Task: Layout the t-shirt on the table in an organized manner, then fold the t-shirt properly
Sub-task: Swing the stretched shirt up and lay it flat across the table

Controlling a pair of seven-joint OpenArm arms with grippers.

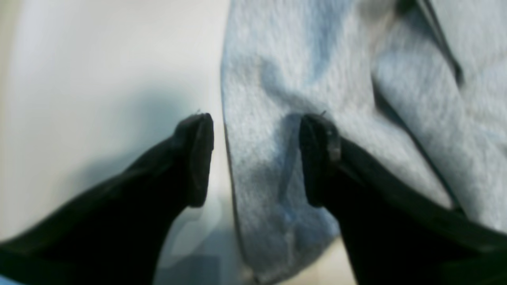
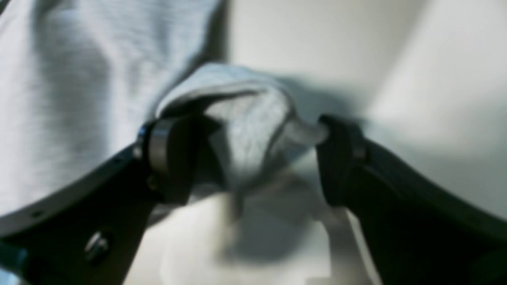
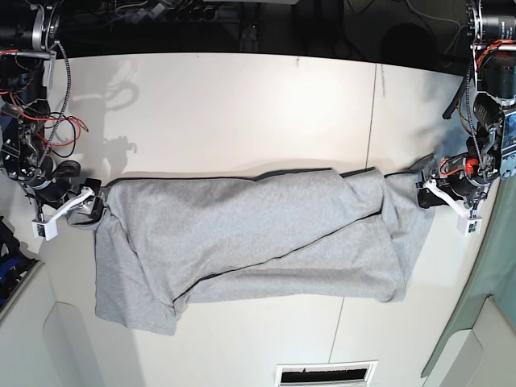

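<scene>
Soft heather-grey shirt (image 3: 250, 234) lies rumpled, spread across the white table (image 3: 242, 105). My left claw (image 1: 255, 158) is spread wide, straddling the hem edge. My right claw (image 2: 253, 158) gapes around a bunched fold, not clamped.

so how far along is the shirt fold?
Done: the t-shirt is stretched across the table, plain side up, but rumpled, with one layer lying diagonally over another. In hand: both claws sit at opposite ends, open; the left claw straddles an edge, and the right claw has a bunched corner between its fingers, not clamped. Left: flatten it out, then every proper fold.
</scene>
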